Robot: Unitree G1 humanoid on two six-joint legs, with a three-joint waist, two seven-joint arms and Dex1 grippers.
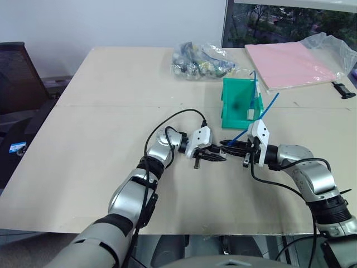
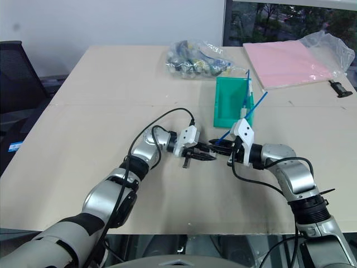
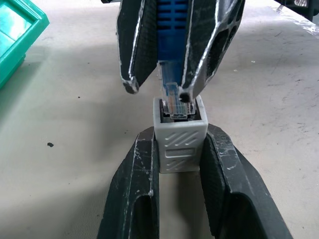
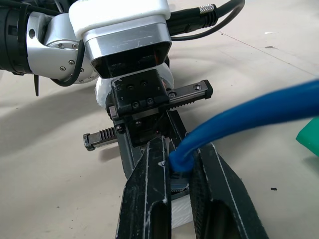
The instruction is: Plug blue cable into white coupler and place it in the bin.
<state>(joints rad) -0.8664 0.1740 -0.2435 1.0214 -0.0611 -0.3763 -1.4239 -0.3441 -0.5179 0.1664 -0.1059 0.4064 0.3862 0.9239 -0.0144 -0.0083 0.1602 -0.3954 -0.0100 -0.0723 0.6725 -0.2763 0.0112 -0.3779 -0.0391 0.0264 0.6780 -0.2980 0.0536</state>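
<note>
Above the beige table [image 1: 100, 111], the white coupler [image 3: 179, 142] is clamped in the left gripper [image 3: 179, 164] while the blue cable [image 4: 249, 117], pinched by the right gripper [image 4: 180, 172], is only partly plugged in, and the bin [image 1: 237, 103] is yet unreached.

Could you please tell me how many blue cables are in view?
2: one blue cable is gripped by the right gripper, its plug at the white coupler; another cable stands inside the bin.
</note>
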